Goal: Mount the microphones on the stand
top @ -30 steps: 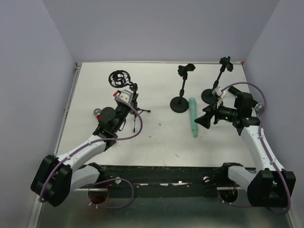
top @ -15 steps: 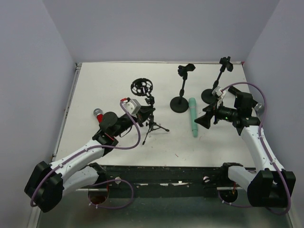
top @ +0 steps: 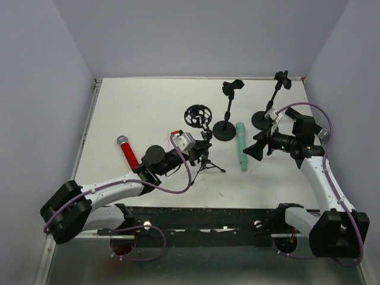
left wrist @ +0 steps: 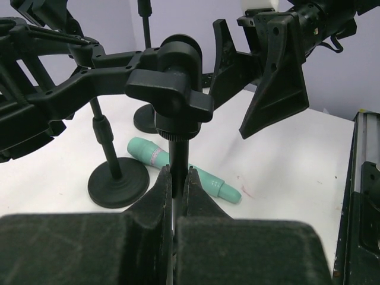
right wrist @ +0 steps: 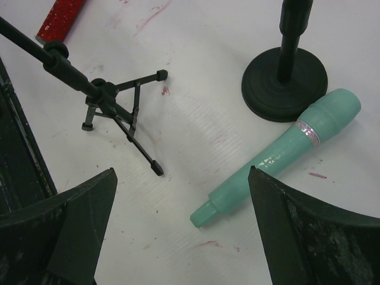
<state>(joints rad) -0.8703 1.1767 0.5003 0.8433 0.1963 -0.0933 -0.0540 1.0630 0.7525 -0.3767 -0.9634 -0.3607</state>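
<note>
My left gripper (top: 200, 149) is shut on the pole of a black tripod stand (top: 208, 163) with a round shock mount (top: 198, 115). In the left wrist view the fingers (left wrist: 176, 178) pinch the pole under its knob (left wrist: 172, 89). The red microphone (top: 128, 151) lies on the table to the left, beside my left arm. The mint-green microphone (top: 240, 145) lies flat beside a round-base stand (top: 224, 129). My right gripper (top: 254, 148) is open and hovers over its thin end (right wrist: 279, 154). A grey head (top: 324, 135) peeks out behind my right arm; the black microphone's handle end shows on the other side.
A second round-base stand (top: 261, 120) with a clip (top: 282, 80) stands at the back right, near my right wrist. The tripod's legs (right wrist: 119, 107) are spread on the table left of the mint microphone. Walls close the table on three sides.
My left arm has carried the tripod stand to the right, from the left side to the middle beside the round-base stand. The red microphone is now uncovered. The right arm has not moved.
</note>
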